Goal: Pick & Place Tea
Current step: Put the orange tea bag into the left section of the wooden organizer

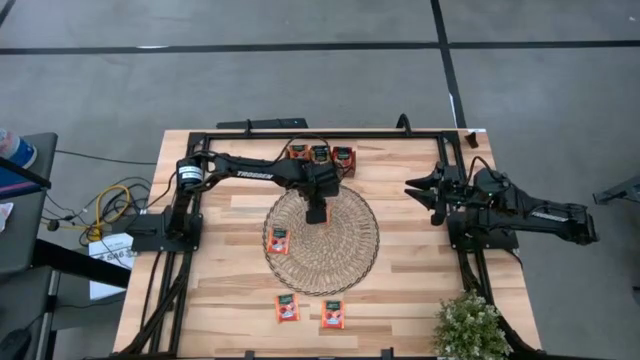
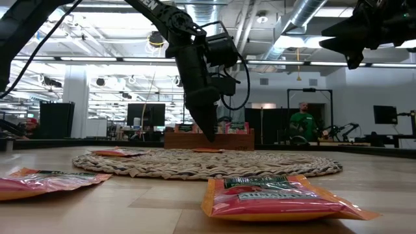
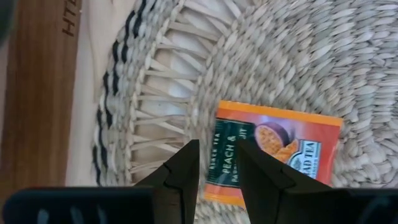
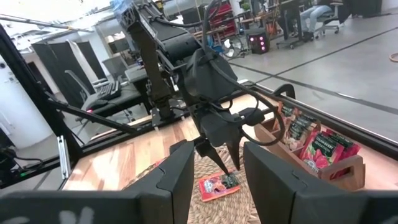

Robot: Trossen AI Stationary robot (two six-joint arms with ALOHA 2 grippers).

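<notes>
A red-orange peach tea sachet [image 3: 273, 152] lies flat on the round woven mat [image 1: 345, 262] at centre frame, under the left gripper [image 3: 216, 163], whose jaws stand slightly apart just above it, holding nothing. The right gripper [image 1: 418, 191], at right, hangs partly open and empty.

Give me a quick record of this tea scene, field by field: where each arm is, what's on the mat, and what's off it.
left tool: above the mat's far part, over an orange sachet, fingers slightly apart, not gripping it
right tool: raised at the table's right side, waiting, holding nothing
woven mat: table centre, two sachets on it
second mat sachet: near the mat's left edge
loose sachets: on the wood, near edge
wooden tray: far edge, holding tea packets
plant: near right corner
</notes>
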